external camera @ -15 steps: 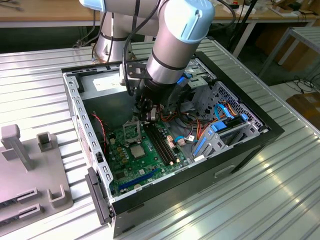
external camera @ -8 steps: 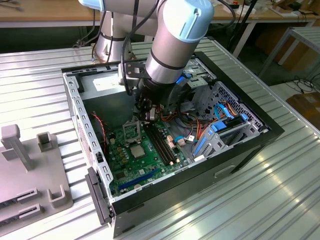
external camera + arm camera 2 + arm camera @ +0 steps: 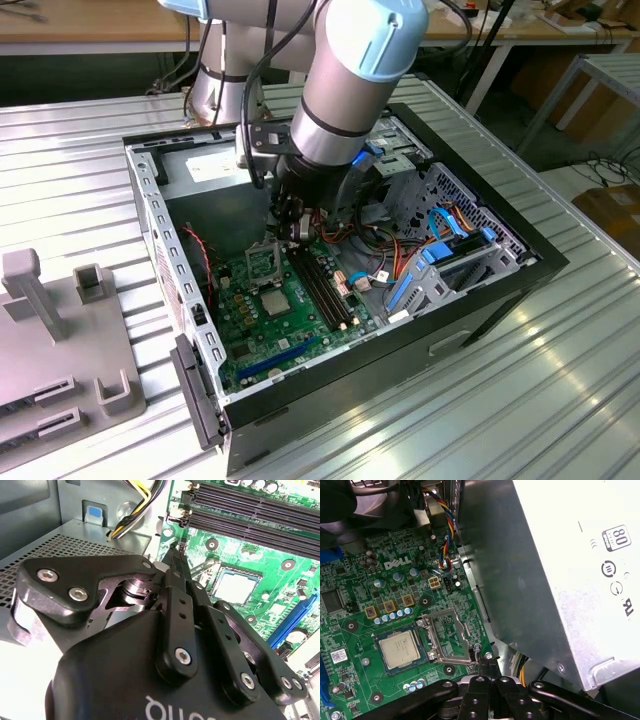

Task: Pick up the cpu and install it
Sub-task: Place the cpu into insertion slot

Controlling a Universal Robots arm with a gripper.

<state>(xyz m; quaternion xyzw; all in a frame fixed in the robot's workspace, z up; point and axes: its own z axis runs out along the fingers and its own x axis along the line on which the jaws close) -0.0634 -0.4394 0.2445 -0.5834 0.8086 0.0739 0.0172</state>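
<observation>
The cpu point(image 3: 400, 648) is a silver square lying flat in the socket on the green motherboard point(image 3: 355, 630), also seen as the cpu point(image 3: 235, 586) and the cpu point(image 3: 272, 300). The socket's metal frame point(image 3: 448, 635) is flipped open beside it. My gripper point(image 3: 482, 664) is shut with nothing between its fingers. Its tips sit low by the far corner of that open frame, close to the thin lever end, about a frame's width from the cpu. The exterior view shows the gripper point(image 3: 298, 232) down inside the computer case, and the second wrist view shows the gripper point(image 3: 176, 555) over the board's edge.
A grey power supply box point(image 3: 560, 570) stands tight against the gripper's side. Black memory slots point(image 3: 322, 285) run along the board. Coloured cables point(image 3: 385, 262) and a blue drive cage point(image 3: 450, 255) fill the case's exterior view's right. Grey fixtures point(image 3: 60, 330) sit on the table outside.
</observation>
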